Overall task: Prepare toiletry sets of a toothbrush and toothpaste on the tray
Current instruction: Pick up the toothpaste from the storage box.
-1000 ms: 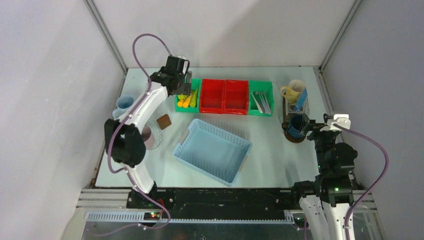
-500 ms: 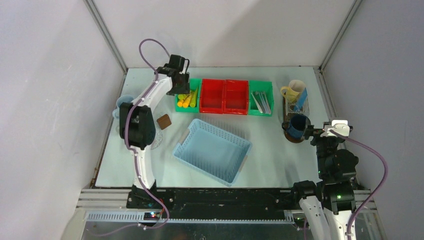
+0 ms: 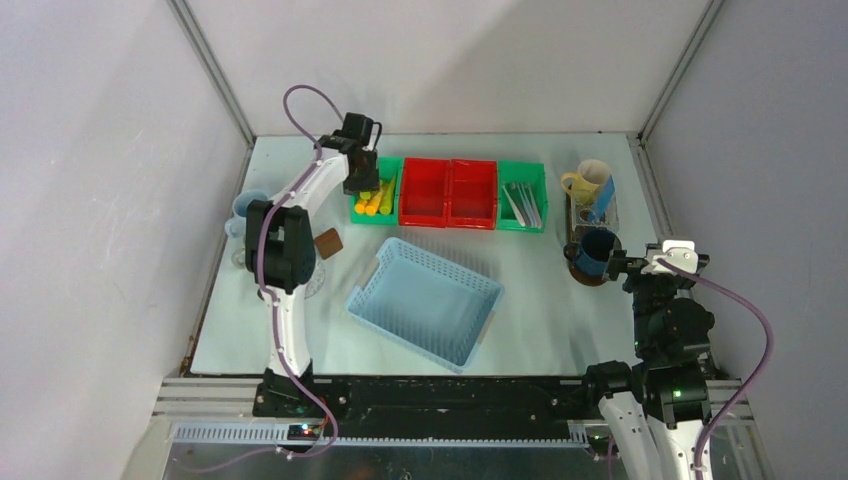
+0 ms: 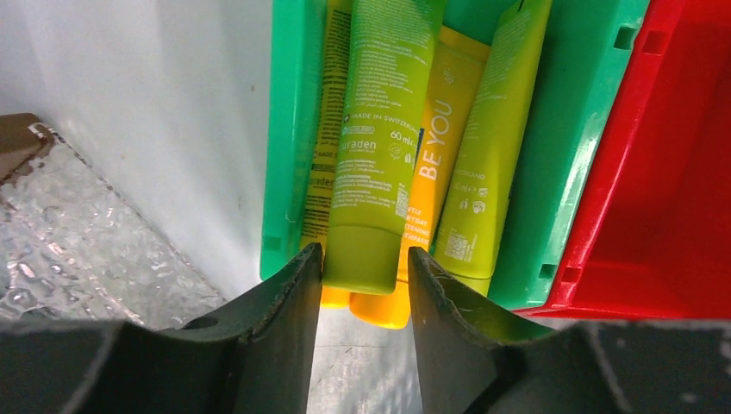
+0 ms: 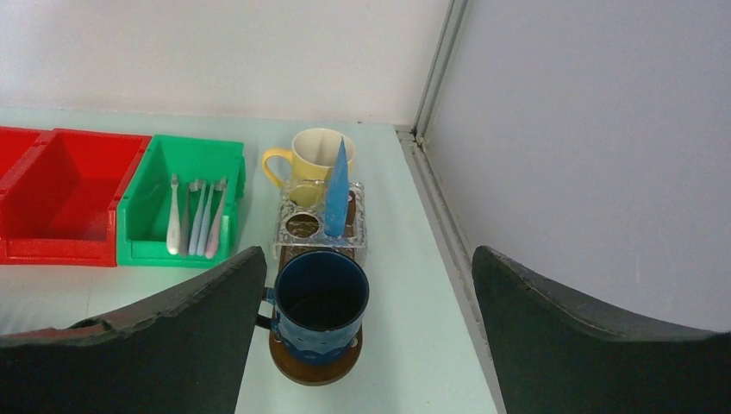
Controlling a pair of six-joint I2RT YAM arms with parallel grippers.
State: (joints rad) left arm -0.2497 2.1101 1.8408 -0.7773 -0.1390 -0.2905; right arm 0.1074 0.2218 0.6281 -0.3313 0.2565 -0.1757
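Note:
My left gripper [image 3: 362,186] hangs over the left green bin [image 3: 375,197] of toothpaste tubes. In the left wrist view its jaws [image 4: 365,254] stand either side of the cap of a green tube [image 4: 379,147]. The left finger touches the cap and a sliver of gap shows at the right finger. Yellow tubes [image 4: 440,164] lie beneath. On the dark brown tray [image 5: 315,369] stand a dark blue mug [image 5: 319,306] [image 3: 594,250] and a cream mug [image 5: 312,155]. A blue tube [image 5: 337,185] stands by the cream mug. My right gripper [image 5: 369,252] [image 3: 625,263] is open, just short of the blue mug. Toothbrushes [image 5: 194,216] lie in the right green bin.
Two red bins [image 3: 448,192] sit between the green ones. A light blue basket [image 3: 425,300] lies mid-table. A pale blue mug [image 3: 245,206], a brown square [image 3: 327,241] and a clear bubbled sheet [image 4: 78,250] are at the left. A clear holder [image 5: 302,226] stands on the tray.
My left gripper has dropped to the tube bin and its jaws have narrowed round a green tube's cap. The right gripper has drawn back from the blue mug and opened wider.

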